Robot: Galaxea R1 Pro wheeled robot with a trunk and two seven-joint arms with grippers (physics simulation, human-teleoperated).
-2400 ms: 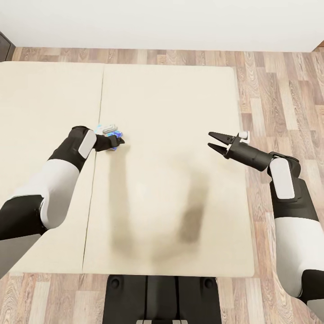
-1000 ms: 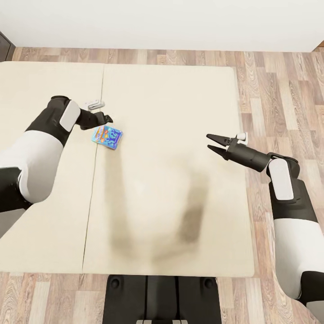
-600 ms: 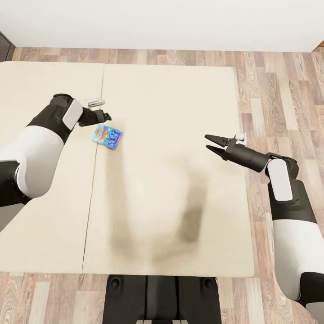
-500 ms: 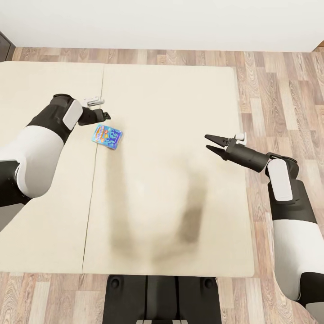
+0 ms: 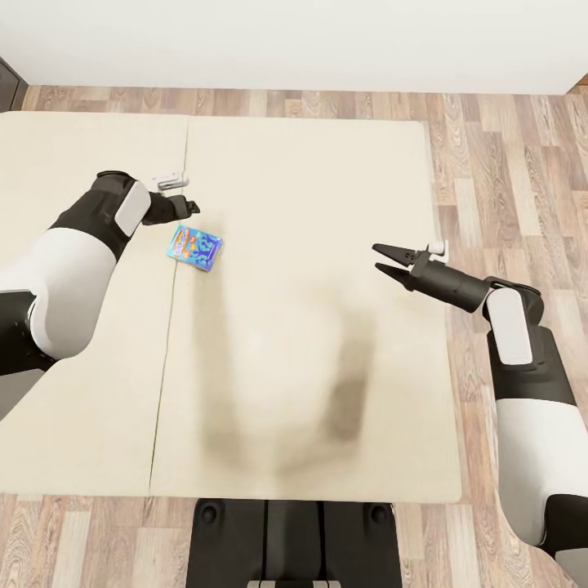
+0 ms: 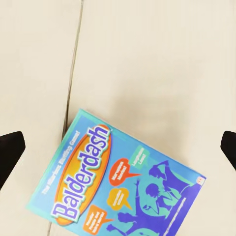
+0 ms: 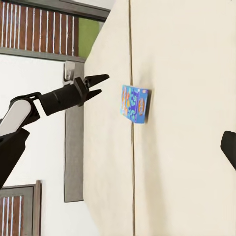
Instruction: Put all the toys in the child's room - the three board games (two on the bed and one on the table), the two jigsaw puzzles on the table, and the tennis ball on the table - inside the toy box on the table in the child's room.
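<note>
Gaping and empty, the left gripper (image 5: 193,207) is hovering just above and beside the small blue board game (image 5: 195,248), which is lying flat on the bed (image 5: 310,188) against the mattress seam; seconds ago those jaws were closed down over it, so the grasp has apparently failed and the pickup needs retrying. Out over the bed's right side, the right gripper (image 5: 382,258) is also holding its jaws parted on nothing, having barely drifted.
</note>
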